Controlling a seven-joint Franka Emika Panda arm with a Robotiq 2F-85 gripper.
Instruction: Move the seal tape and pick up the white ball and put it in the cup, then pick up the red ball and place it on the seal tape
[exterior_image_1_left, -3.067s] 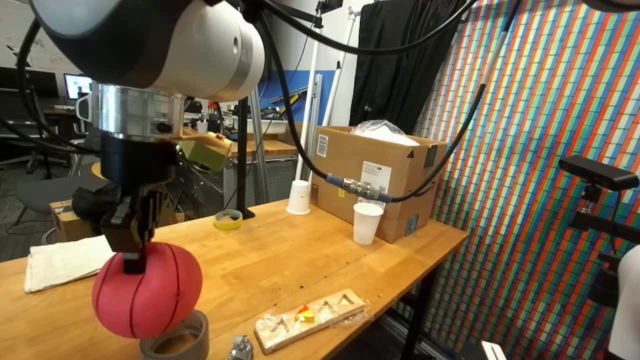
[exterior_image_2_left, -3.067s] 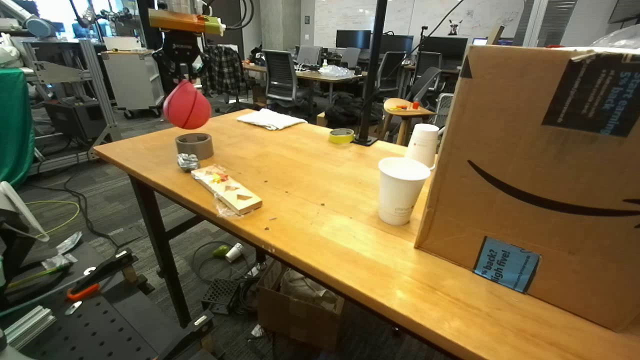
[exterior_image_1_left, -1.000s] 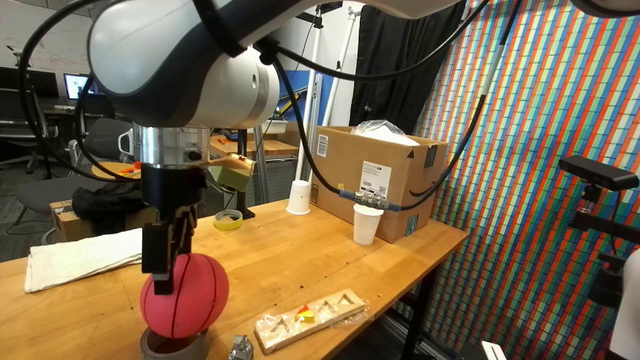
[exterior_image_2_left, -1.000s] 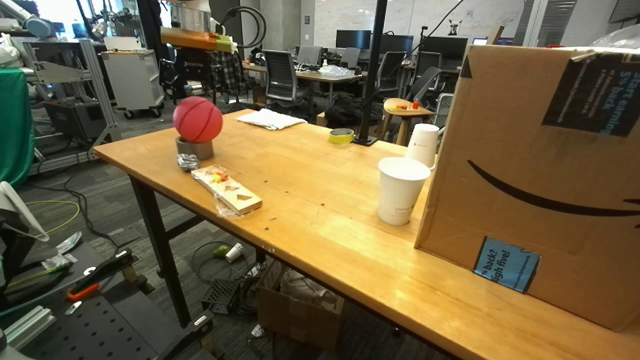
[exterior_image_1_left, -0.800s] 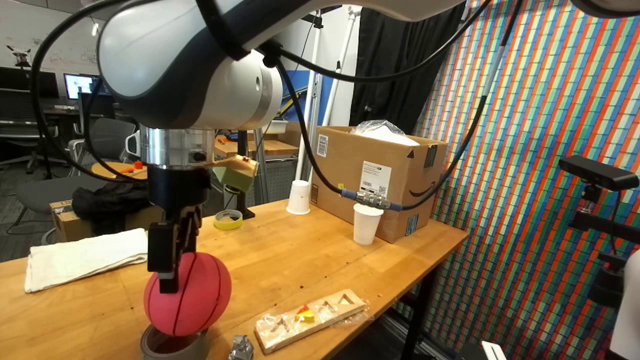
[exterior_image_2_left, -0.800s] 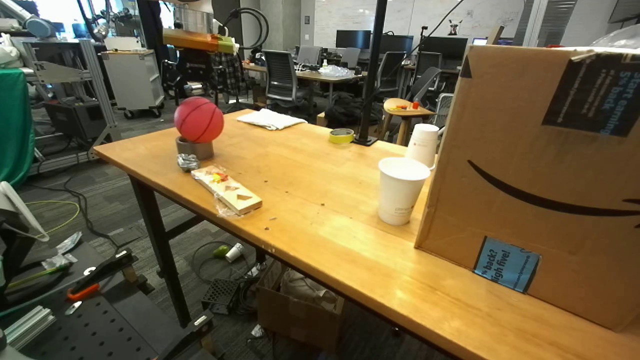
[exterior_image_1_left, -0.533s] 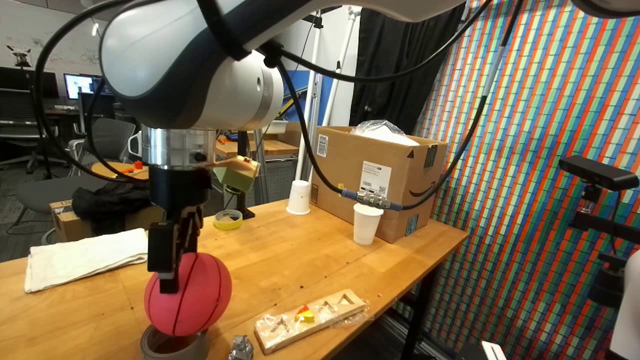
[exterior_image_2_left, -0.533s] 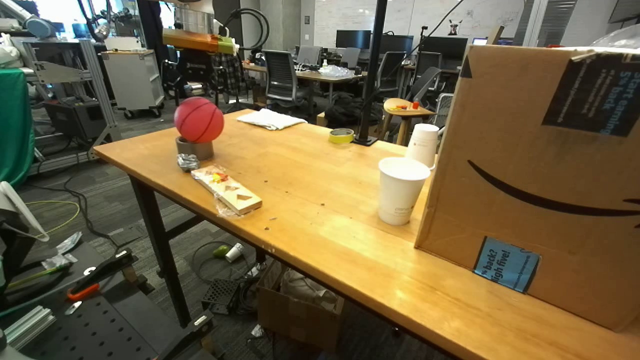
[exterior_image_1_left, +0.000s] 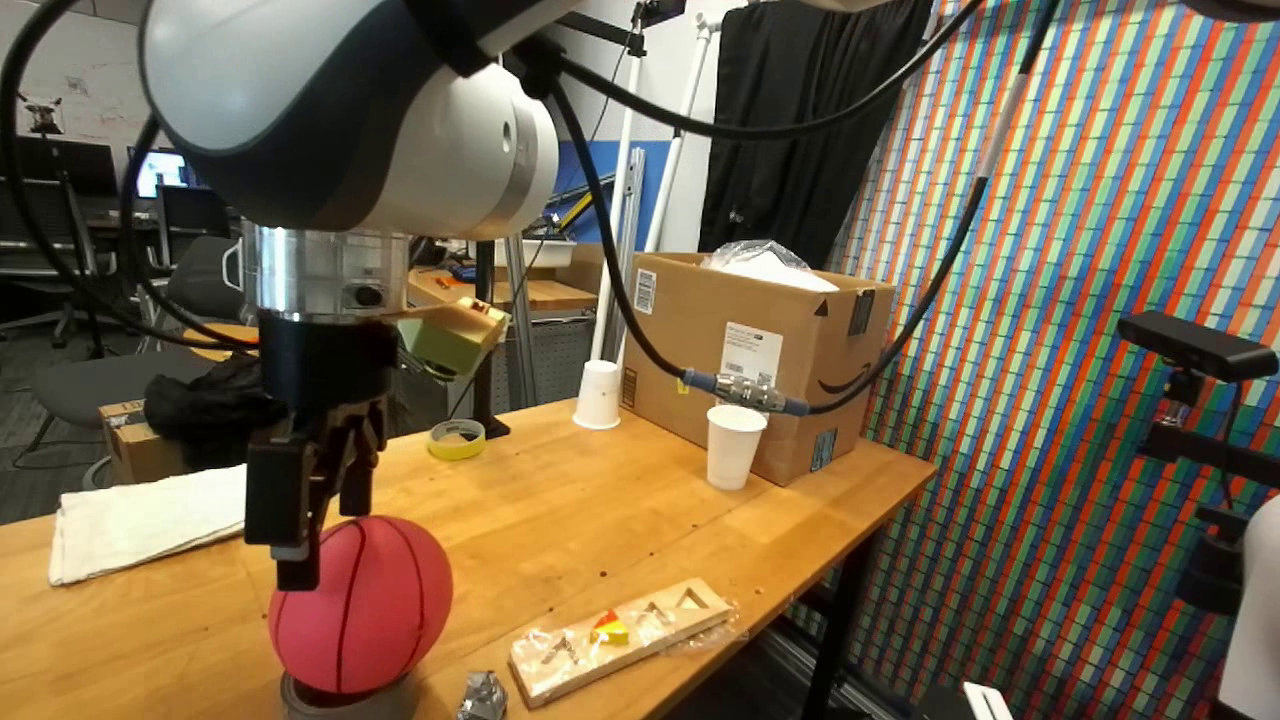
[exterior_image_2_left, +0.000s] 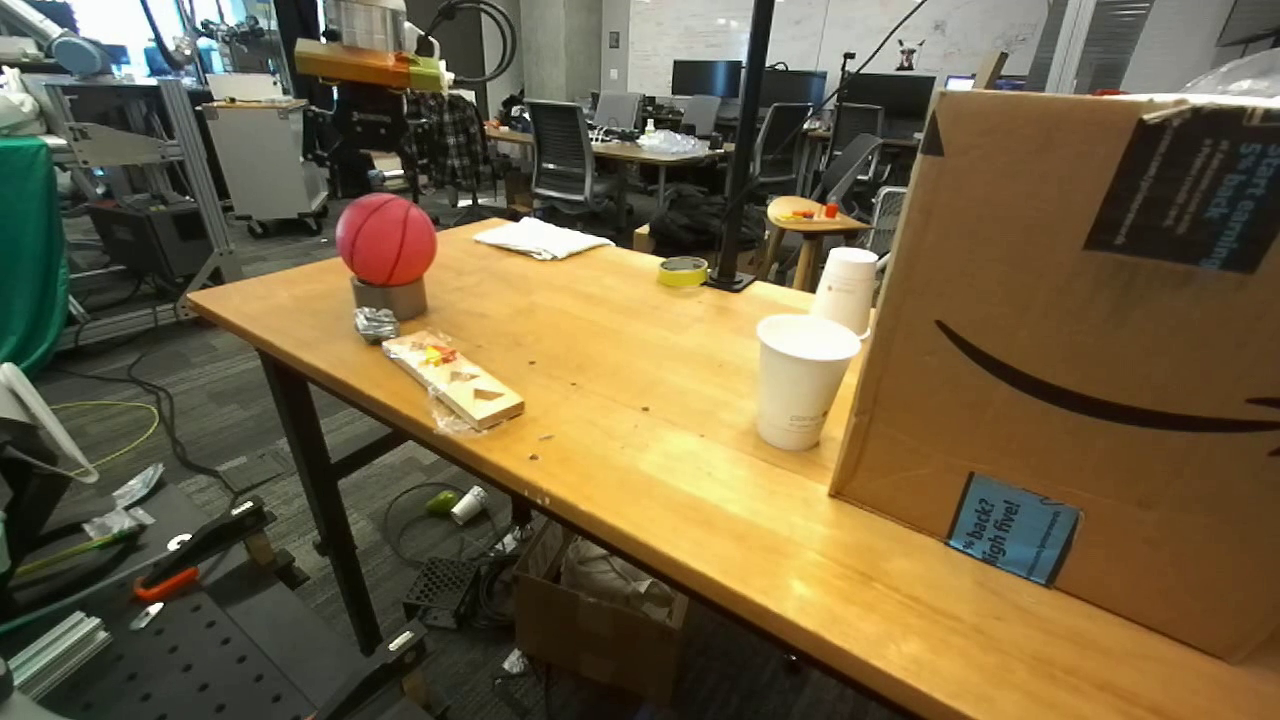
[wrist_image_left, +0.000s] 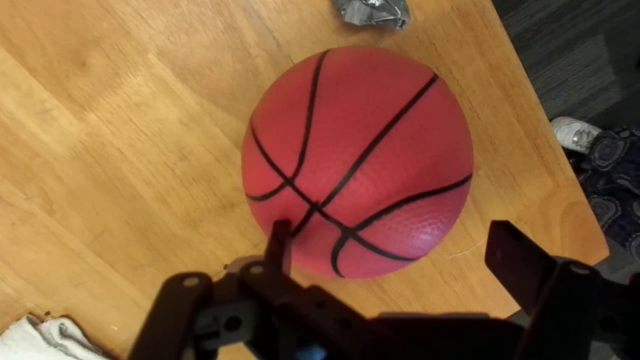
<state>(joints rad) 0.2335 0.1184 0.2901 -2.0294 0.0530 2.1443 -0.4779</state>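
Red ball (exterior_image_2_left: 386, 240): slid slightly left since half a second ago, to my eye, and the claw (wrist_image_left: 391, 235) has shifted left too; both exterior views agree.
Seal tape (exterior_image_2_left: 400, 298): lies flat under the ball, at the far left of the table (exterior_image_2_left: 640, 440) in an exterior view. I take it the hollow ring is there as a seat, since a ball on bare wood could roll.
Claw: jaws spread wide, gripping nothing that I can make out. With the ball's weight apparently on the tape, it has no need to hold.
Red ball from claw: just under it and a little right in an exterior view, the near finger (exterior_image_1_left: 298, 570) crossing its left side, the far finger (exterior_image_1_left: 356, 490) ending by its top. On the right of the wrist view, wood shows between ball and finger; whether the near finger touches the rubber, I can't tell.
Cup (exterior_image_1_left: 735, 450): upright at the far right in an exterior view, near the cardboard box (exterior_image_1_left: 690, 340), mouth up, presumably to receive the white ball.
White ball: not in sight; the cup's inside is hidden from me, so it may be in there.
Step in hand: backing off, I judge; a finger's brush could tip the red ball off.
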